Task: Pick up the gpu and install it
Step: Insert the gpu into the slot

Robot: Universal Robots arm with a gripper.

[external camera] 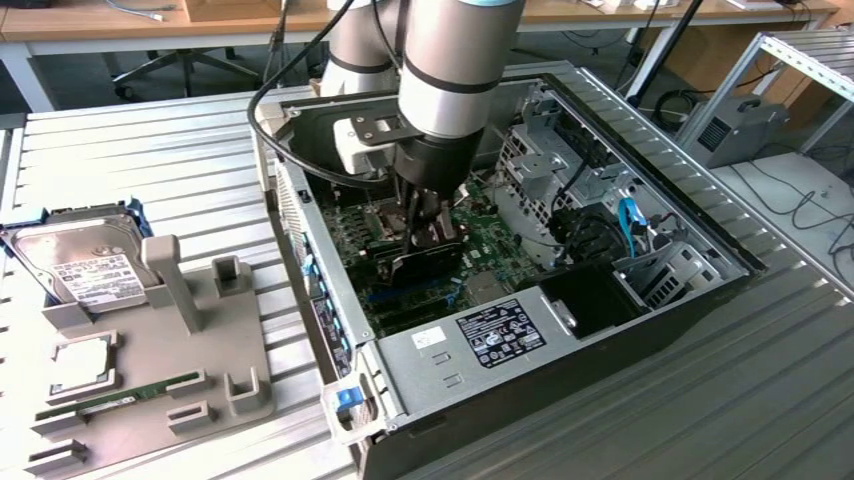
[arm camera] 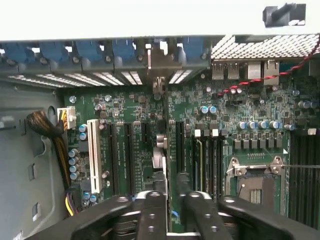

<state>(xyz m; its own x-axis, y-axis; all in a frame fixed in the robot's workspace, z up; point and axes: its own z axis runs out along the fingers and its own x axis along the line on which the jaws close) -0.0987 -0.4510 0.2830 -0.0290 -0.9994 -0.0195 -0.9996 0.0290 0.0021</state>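
Down inside the open case on the slatted table, end effector nearly closed edge-on around the upright gpu, long axis running along the motherboard slots directly beneath

I am closing my fingers on the gpu, a flat card with a black fan shroud on a green board, standing upright over the green motherboard among its long dark expansion slots, inside the open computer case.
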